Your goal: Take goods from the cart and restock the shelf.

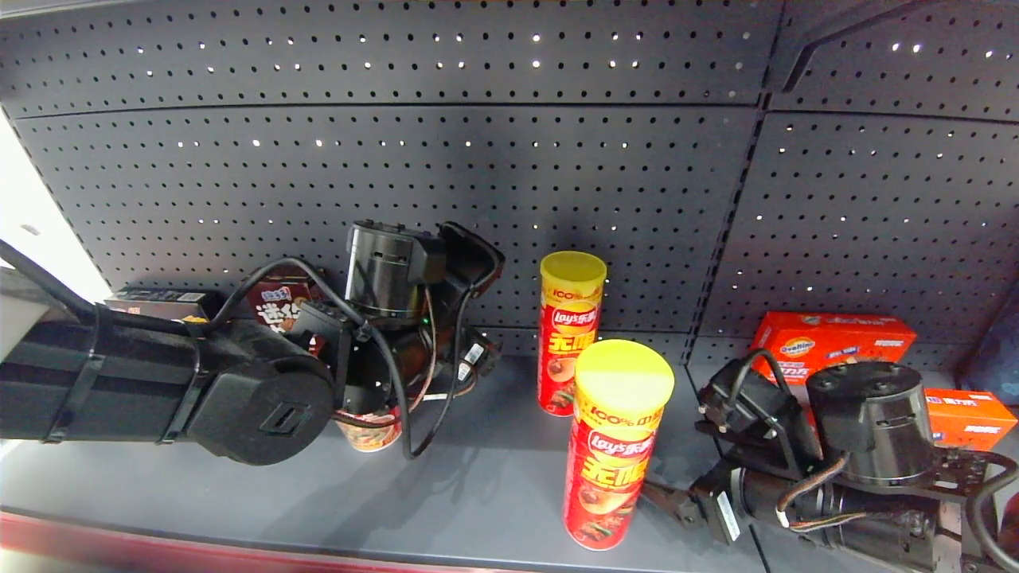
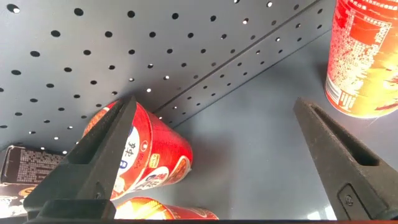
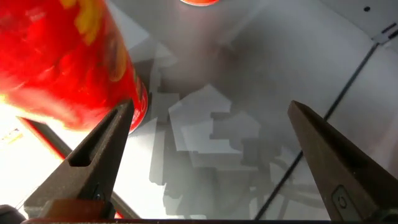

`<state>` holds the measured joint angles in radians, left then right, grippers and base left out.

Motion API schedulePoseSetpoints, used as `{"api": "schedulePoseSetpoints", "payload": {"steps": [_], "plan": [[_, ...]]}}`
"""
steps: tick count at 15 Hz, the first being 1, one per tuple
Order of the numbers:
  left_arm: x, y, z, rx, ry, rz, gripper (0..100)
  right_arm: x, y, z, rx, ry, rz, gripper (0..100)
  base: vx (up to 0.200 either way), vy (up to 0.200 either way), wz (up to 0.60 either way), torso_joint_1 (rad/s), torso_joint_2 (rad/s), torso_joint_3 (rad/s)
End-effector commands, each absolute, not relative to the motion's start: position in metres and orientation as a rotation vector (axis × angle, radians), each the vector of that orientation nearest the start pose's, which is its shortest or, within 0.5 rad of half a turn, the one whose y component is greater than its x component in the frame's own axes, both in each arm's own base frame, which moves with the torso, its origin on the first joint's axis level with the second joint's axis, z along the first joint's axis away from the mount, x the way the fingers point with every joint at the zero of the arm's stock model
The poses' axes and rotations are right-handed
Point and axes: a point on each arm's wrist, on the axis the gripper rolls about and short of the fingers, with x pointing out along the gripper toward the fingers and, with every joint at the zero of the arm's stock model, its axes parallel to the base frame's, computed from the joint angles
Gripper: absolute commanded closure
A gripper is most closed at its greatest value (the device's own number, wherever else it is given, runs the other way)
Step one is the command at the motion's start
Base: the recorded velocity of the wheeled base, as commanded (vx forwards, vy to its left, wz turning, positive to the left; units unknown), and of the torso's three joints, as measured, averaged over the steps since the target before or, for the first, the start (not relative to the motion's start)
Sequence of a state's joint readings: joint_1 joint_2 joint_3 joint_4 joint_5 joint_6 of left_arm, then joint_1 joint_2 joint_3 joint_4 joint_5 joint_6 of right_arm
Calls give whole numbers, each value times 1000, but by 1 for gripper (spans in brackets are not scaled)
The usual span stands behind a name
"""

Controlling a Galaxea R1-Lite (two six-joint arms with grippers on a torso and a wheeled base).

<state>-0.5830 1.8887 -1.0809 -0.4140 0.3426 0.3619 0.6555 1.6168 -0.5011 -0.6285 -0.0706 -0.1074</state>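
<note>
Two red chip cans with yellow lids stand on the grey shelf (image 1: 493, 477), one at the back (image 1: 569, 330) and one nearer the front (image 1: 617, 454). My right gripper (image 3: 211, 107) is open just right of the front can (image 3: 68, 62), which sits beside one finger, not between the two. Low over the shelf's left part, my left gripper (image 2: 214, 106) is open, with nothing between its fingers. A red noodle cup (image 2: 155, 155) stands upright near the back wall close to one left finger. Another noodle cup (image 1: 370, 436) stands under the left arm.
Two orange boxes (image 1: 836, 338) (image 1: 967, 414) sit on the shelf at the right. A dark flat box (image 1: 163, 302) rests at the far left by the pegboard back wall (image 1: 509, 183). Bare shelf lies between the noodle cups and the cans.
</note>
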Motion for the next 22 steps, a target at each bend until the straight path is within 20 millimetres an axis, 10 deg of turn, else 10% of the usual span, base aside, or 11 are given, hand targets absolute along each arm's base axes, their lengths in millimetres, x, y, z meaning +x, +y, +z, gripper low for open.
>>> {"api": "schedulePoseSetpoints", "payload": {"steps": [1,22], "plan": [[307,-193,172,532,307,-299,0,202,155,126,-282,437,605,0,0,0,0,0,0,0],[308,-191,170,531,315,-295,0,209,169,124,-284,425,629,0,0,0,0,0,0,0]]}}
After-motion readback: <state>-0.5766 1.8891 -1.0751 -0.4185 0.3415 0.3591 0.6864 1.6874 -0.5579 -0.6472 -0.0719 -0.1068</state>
